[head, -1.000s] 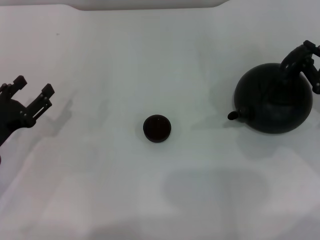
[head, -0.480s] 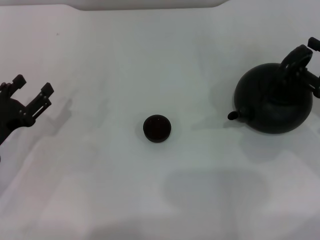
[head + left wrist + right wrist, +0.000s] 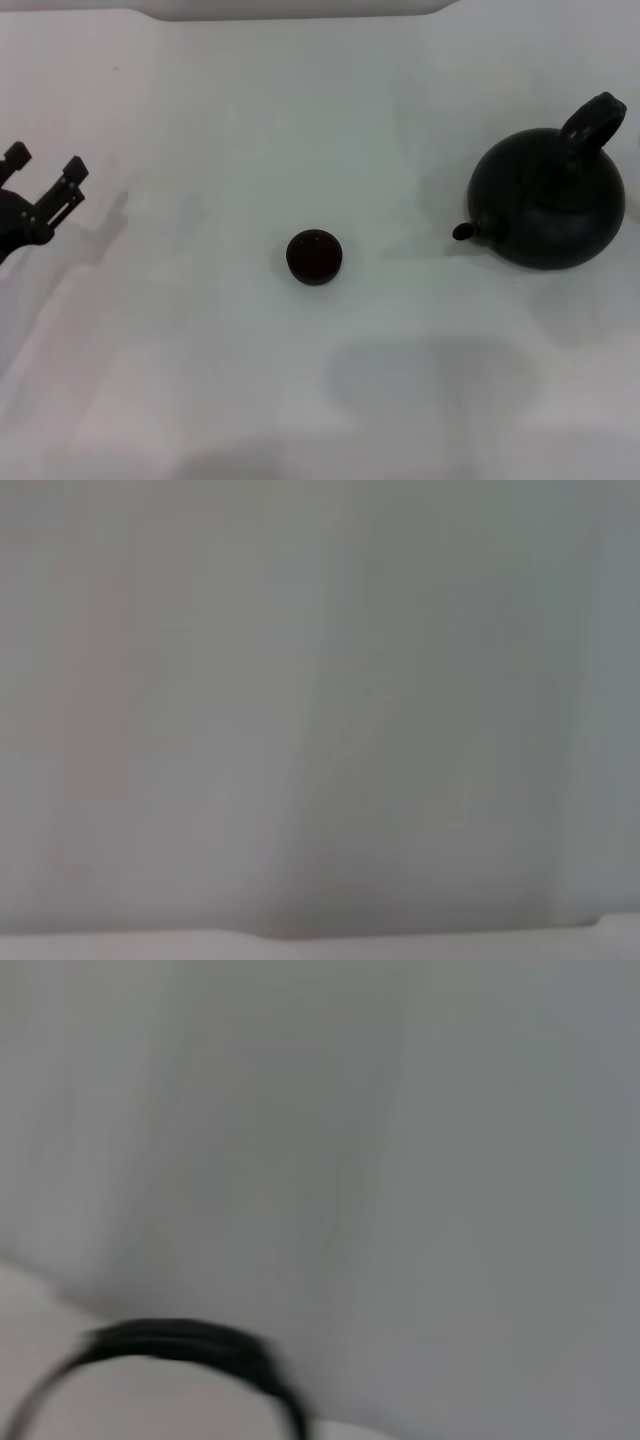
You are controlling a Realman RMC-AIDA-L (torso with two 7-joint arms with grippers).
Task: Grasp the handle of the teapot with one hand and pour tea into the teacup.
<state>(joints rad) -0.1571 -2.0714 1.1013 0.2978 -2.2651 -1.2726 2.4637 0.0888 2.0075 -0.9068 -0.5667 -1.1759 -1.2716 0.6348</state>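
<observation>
The large matte-black teapot stands on the white table at the right, its short spout pointing left. Its thick arched handle rises over the top with nothing on it; a blurred arc of the handle shows in the right wrist view. The tiny dark teacup stands upright at the table's middle, well left of the spout. My left gripper is open and empty at the far left edge. My right gripper is out of the head view.
The white table fills the head view, with a pale raised edge along the far side. The left wrist view shows only blank grey-white surface.
My right gripper, which was at the teapot's handle, has drawn away to the right and out of view. My left gripper has moved further left. Teapot and teacup have not moved.
</observation>
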